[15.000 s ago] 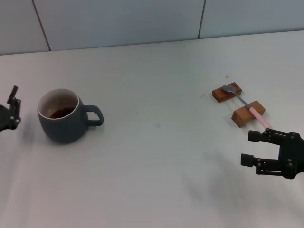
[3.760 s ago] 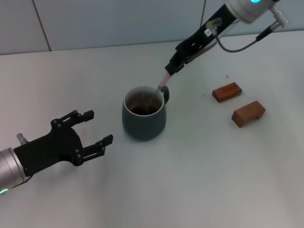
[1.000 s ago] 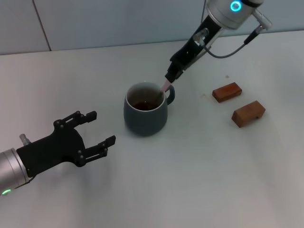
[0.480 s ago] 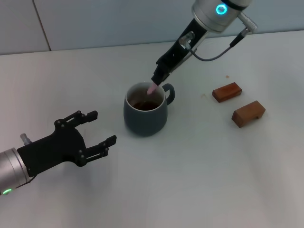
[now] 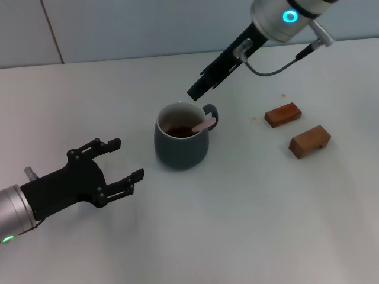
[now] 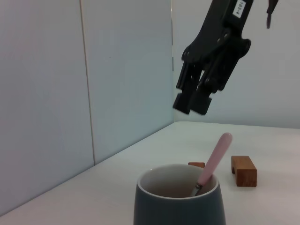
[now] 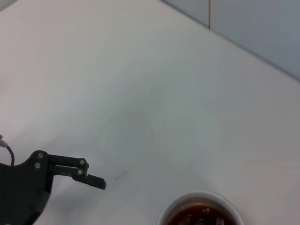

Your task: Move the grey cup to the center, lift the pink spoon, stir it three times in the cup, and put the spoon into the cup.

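Spoon (image 5: 204,125) light, slippery, propped in heavy ceramic grey cup (image 5: 180,144); best pinched mid-handle. Right end effector (image 5: 196,92) released above cup; left end effector (image 5: 118,163) spread nearby.

There is one grey cup (image 5: 180,144). One pink spoon (image 5: 203,125) sits inside it. There are two brown wooden blocks (image 5: 282,114) (image 5: 310,141). There are two grippers: the left gripper (image 5: 112,165) and the right gripper (image 5: 198,91), just above the cup.
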Tool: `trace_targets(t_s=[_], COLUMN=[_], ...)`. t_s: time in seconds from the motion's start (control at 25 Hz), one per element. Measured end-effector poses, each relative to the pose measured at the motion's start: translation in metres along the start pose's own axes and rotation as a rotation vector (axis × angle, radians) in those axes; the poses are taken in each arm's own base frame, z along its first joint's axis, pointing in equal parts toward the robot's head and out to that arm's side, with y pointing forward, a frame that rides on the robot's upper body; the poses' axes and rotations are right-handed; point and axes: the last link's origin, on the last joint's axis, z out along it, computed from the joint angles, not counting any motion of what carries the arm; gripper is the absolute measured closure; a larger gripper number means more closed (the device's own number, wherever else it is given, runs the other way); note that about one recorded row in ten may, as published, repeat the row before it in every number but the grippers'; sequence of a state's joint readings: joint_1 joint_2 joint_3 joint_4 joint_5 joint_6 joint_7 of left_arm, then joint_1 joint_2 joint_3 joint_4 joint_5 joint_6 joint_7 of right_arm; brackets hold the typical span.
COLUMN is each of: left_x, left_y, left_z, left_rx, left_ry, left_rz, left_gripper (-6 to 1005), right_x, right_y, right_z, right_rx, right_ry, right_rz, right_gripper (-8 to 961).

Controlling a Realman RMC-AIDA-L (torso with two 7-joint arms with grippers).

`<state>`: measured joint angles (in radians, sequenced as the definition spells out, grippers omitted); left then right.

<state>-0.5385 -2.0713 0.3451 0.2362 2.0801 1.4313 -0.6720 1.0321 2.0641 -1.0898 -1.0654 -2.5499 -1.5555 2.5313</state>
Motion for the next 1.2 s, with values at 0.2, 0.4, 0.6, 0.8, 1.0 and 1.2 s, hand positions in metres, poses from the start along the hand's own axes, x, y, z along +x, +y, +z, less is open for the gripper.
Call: trace_targets(t_s=[0.2,0.4,0.6,0.8,1.0,1.2], left_x=[0.000,0.001,0.004,0.007,0.009,0.011], left_y=[-0.001,-0.002,-0.004,-0.007,-0.010,-0.009], left_z=[0.000,0.000,0.001,0.006,0.009,0.012], left_rx=[0.002,0.006,0.005,-0.001,-0.002,-0.016], left_ry=[0.001,0.004,0.005,0.006,0.000,-0.001], left_rz=[-0.005,-0.010,-0.032,-0.041,-0.044,-0.053], left_gripper=[194,194,194,194,194,194], right_x=[0.026,0.077,0.143,0.190,0.218,0.226], right_y=[0.004,0.002,-0.009,-0.011,-0.016,-0.025], right_z=[-0.023,-0.044,-0.046,-0.034,-0.021,-0.016], right_rx=[-0.015,-0.064,-0.017,-0.046,-0.071,-0.067], right_ry=[-0.152,-0.406,-0.457,-0.476,-0.532,-0.570], right_rz=[-0.056,-0.089,-0.067,-0.026,-0.013,0.027], right_gripper=[571,361,204,186,179,179])
